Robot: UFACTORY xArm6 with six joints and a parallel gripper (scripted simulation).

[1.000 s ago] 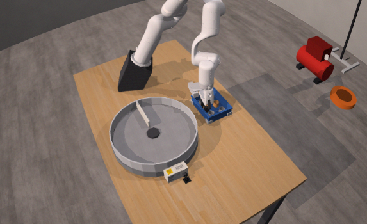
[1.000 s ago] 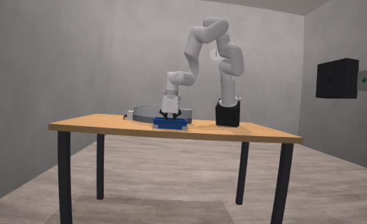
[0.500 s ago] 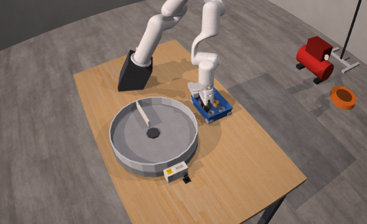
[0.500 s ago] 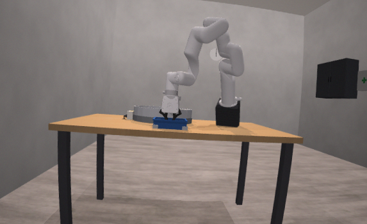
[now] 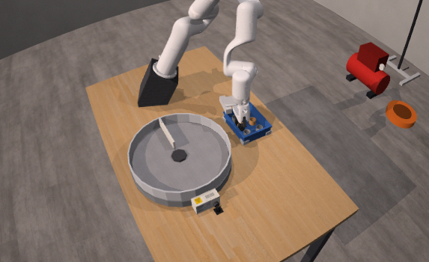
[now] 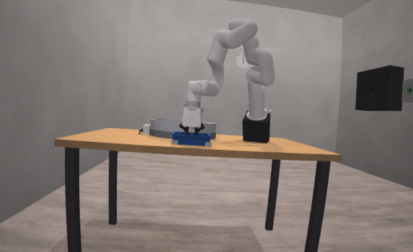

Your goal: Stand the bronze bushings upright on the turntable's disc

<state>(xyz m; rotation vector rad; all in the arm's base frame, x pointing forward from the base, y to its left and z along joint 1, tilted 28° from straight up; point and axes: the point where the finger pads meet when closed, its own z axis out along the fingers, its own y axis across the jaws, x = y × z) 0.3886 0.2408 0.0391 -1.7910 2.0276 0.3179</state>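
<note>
The blue crate [image 5: 247,126] sits on the table right of the turntable and also shows in the exterior view [image 6: 191,138]. In it I see one bronze bushing [image 5: 252,120] and two steel bushings [image 5: 246,131] [image 5: 259,127], all upright. My gripper [image 5: 240,123] points straight down into the crate's left part, just left of the bronze bushing, and is shut on a bushing there. The fingers hide that bushing's colour. In the exterior view the fingertips [image 6: 191,132] dip below the crate's rim. The turntable's grey disc [image 5: 180,151] holds no bushings, and its dark hub [image 5: 178,156] is at the middle.
A raised grey wall [image 5: 180,187] rings the turntable, and a cream bar [image 5: 167,133] stands on the disc at the back left. A small control box [image 5: 205,200] sits at the turntable's front. The arm's black base [image 5: 156,84] is at the table's back.
</note>
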